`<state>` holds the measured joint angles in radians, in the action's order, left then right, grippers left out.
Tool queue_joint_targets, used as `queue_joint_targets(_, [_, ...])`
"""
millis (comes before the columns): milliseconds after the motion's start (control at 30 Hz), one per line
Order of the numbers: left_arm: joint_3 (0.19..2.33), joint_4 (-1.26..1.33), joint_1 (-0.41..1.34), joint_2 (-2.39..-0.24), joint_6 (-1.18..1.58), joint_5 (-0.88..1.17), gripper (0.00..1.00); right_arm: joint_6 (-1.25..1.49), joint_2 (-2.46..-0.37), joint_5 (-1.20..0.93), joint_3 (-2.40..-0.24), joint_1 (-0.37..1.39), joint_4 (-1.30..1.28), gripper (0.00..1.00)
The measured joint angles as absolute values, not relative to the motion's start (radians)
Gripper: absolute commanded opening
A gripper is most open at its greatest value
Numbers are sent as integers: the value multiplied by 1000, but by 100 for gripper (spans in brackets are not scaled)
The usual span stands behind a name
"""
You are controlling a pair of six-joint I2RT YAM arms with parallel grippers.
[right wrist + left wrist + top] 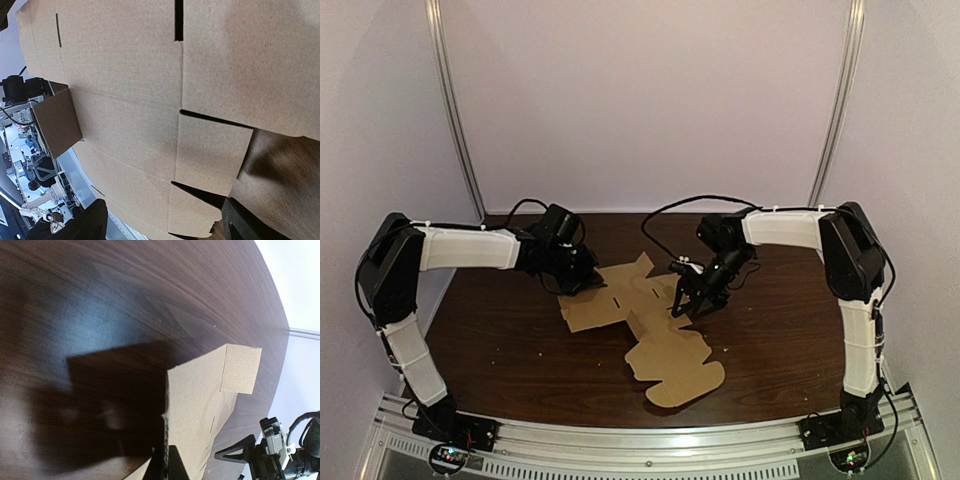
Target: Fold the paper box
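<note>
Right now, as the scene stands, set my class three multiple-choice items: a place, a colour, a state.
1. The left gripper is at the cardboard blank's: A left edge; B near end; C right edge.
2. The table is: A white; B dark brown; C green.
3. The right gripper is: A open; B shut on a flap; C out of view.
Key: A, the top view shows it there; B, the wood looks dark brown; A, its wrist view shows its fingers spread apart.

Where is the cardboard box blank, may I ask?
Top view: the box blank sits at table centre, between the left end effector and right end effector.
</note>
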<state>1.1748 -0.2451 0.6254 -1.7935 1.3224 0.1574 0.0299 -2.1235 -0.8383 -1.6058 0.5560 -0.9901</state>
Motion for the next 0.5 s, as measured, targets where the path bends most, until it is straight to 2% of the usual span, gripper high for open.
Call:
queue_joint_targets(200, [1147, -233, 625, -1776, 1334, 161, 0, 28, -2154, -855, -1612, 556, -979, 82])
queue_joint_targets(400, [1131, -216, 625, -1748, 1341, 163, 0, 25, -2159, -838, -1613, 556, -978, 90])
queue_joint_targets(500, [1122, -189, 625, -1742, 1349, 172, 0, 28, -2167, -849, -1613, 556, -973, 91])
